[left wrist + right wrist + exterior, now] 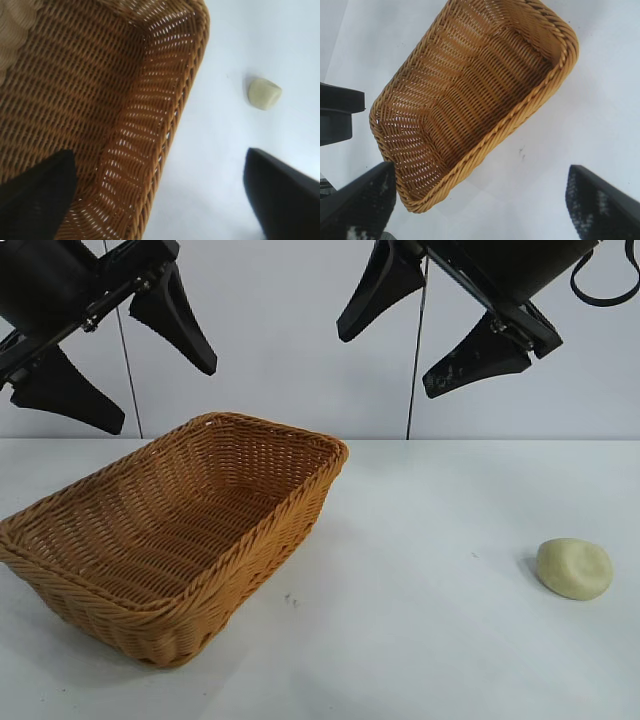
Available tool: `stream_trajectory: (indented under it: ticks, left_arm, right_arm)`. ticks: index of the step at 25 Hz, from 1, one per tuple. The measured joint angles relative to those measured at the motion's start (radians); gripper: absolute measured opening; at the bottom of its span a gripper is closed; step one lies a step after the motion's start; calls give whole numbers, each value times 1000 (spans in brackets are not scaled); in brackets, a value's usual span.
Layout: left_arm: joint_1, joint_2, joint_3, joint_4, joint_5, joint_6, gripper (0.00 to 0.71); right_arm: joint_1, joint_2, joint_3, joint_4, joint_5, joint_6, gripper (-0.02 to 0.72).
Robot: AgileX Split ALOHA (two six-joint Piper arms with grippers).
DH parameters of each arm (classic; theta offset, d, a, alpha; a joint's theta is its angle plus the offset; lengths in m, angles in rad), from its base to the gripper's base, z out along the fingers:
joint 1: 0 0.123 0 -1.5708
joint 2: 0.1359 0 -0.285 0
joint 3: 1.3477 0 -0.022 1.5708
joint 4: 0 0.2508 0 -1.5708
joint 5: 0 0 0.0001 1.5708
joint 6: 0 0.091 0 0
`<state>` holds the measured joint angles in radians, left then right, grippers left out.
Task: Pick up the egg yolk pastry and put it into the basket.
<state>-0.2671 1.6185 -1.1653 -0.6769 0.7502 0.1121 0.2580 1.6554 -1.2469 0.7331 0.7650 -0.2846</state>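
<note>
The egg yolk pastry (pixel 574 568), a small pale cream dome, lies on the white table at the right; it also shows in the left wrist view (pixel 264 93). The orange-brown wicker basket (pixel 60 502) stands empty at the left and fills much of the left wrist view (pixel 195 60) and the right wrist view (pixel 565 47). My left gripper (pixel 160 395) hangs open high above the basket's left part. My right gripper (pixel 385 365) hangs open high above the table's middle, up and to the left of the pastry. Both are empty.
The white table (pixel 420 640) runs from the basket's right side to the pastry. A pale wall with vertical seams stands behind. A dark block (pixel 335 112) shows at the edge of the right wrist view, beside the basket.
</note>
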Motion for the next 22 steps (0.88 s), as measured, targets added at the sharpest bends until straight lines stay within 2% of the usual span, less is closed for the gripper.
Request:
stream_trajectory:
  ticks: [22]
  left_arm:
    - [0,0,0,0,0,0,696]
  right_arm:
    - [0,0,0,0,0,4,633]
